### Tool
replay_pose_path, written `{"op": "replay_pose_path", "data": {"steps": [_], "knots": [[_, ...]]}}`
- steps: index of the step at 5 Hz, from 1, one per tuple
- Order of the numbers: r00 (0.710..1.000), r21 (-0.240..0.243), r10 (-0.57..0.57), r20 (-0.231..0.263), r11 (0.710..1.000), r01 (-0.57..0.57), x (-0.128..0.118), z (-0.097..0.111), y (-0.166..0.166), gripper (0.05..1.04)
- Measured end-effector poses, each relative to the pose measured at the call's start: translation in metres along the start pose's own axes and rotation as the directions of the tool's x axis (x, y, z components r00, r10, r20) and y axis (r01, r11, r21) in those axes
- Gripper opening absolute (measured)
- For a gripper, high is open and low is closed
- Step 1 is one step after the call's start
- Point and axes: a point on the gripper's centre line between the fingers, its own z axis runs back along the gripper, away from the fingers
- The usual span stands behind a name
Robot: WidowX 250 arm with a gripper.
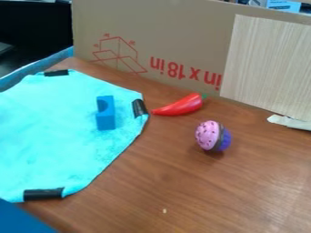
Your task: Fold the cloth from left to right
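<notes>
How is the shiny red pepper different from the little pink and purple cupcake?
The red plastic-looking pepper is long and tapers to a point; the pink and purple toy cupcake is short and rounded. The pepper is plain red with a green stem end, while the cupcake has dark specks on its pink top. The pepper's tip is close to the turquoise cloth; the cupcake sits farther away. Both rest on the brown wooden table.

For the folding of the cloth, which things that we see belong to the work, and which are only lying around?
For the job:
- light blue cloth, with black tape at its edges

Just lying about:
- blue block, on the cloth
- red pepper
- toy cupcake
</notes>
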Motion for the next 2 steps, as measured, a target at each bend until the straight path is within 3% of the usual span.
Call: {"op": "replay_pose_path", "data": {"steps": [1, 2], "knots": [[1.000, -0.002, 0.020, -0.004, 1.000, -0.020, 0.0001, -0.0016, -0.0006, 0.057], [0.999, -0.059, 0.028, -0.046, 0.998, -0.031, -0.0042, 0.0015, -0.0087, 0.051]]}}
